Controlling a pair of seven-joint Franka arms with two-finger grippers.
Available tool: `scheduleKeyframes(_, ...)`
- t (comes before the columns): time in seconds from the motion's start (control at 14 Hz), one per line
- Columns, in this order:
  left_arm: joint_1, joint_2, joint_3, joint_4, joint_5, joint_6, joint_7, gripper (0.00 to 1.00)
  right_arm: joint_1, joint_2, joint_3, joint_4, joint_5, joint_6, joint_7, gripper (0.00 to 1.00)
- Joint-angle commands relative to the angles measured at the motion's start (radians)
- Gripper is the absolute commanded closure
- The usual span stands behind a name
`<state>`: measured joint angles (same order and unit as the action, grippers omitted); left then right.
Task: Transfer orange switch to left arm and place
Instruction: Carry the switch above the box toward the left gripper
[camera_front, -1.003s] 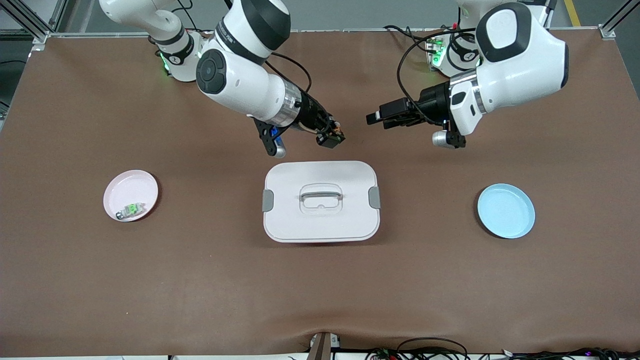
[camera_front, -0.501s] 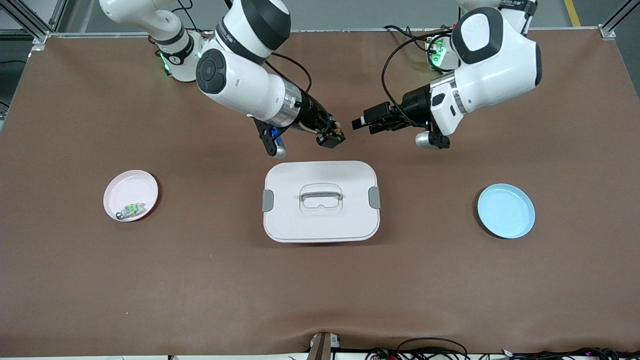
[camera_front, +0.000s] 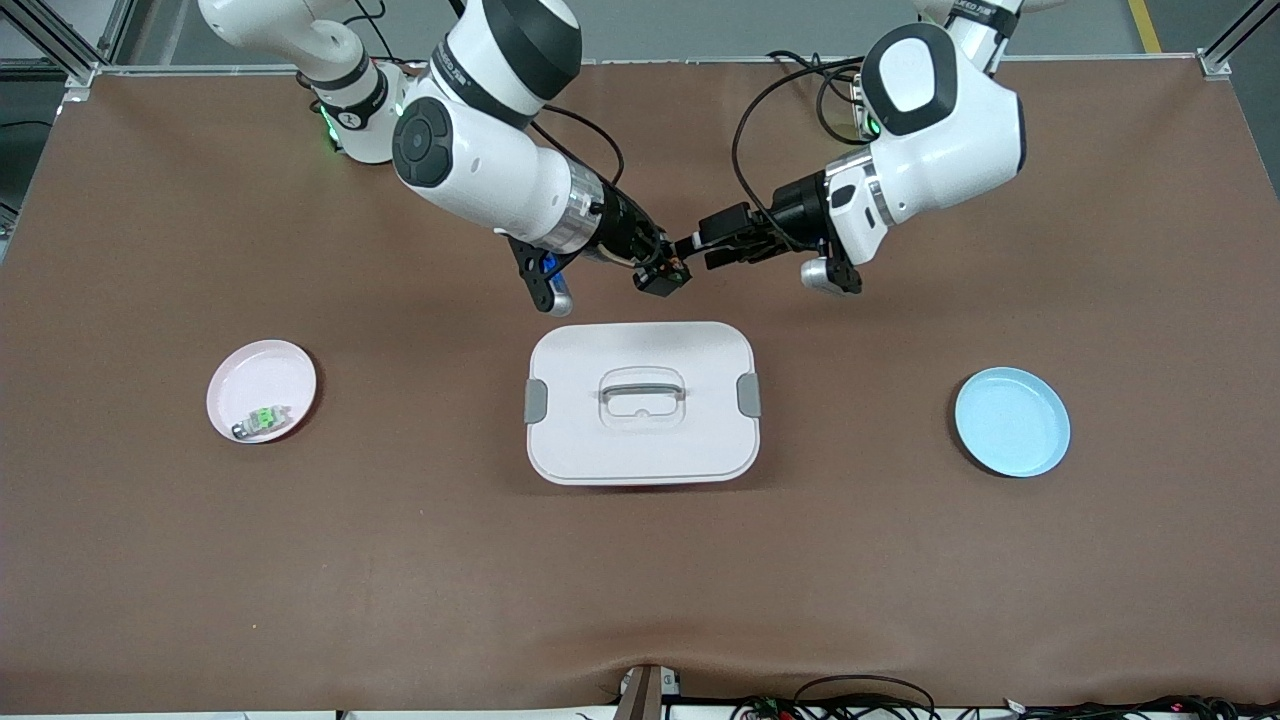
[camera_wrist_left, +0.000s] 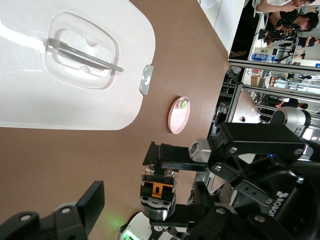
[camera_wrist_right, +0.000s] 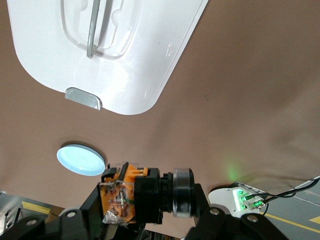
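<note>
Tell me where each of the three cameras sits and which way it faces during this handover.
Front view: high across the table, facing both arms; right gripper holds the orange switch over bare table, left gripper beside it.
Left wrist view: on the left arm, looking past one of its own fingers at the switch in the right gripper.
Right wrist view: on the right arm, looking over the switch toward the blue plate.
Shared: all three show the box and the switch.
</note>
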<state>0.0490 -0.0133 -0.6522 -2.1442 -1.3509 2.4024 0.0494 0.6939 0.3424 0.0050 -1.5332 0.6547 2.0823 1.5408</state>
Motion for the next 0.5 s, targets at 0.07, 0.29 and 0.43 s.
scheduleKeyframes(0.07, 0.0, 0.012, -0.032, -0.002, -0.062, 0.057, 0.035, 0.21, 0.012, 0.012, -0.01, 0.027, 0.003, -0.004, 0.015, 0.67)
scheduleKeyframes(0.29, -0.003, 0.022, -0.037, 0.003, -0.076, 0.064, 0.046, 0.24, 0.012, 0.012, -0.01, 0.028, 0.003, -0.005, 0.015, 0.67)
scheduleKeyframes(0.43, -0.014, 0.032, -0.041, 0.007, -0.092, 0.081, 0.053, 0.24, 0.01, 0.012, -0.01, 0.028, 0.003, -0.005, 0.015, 0.67)
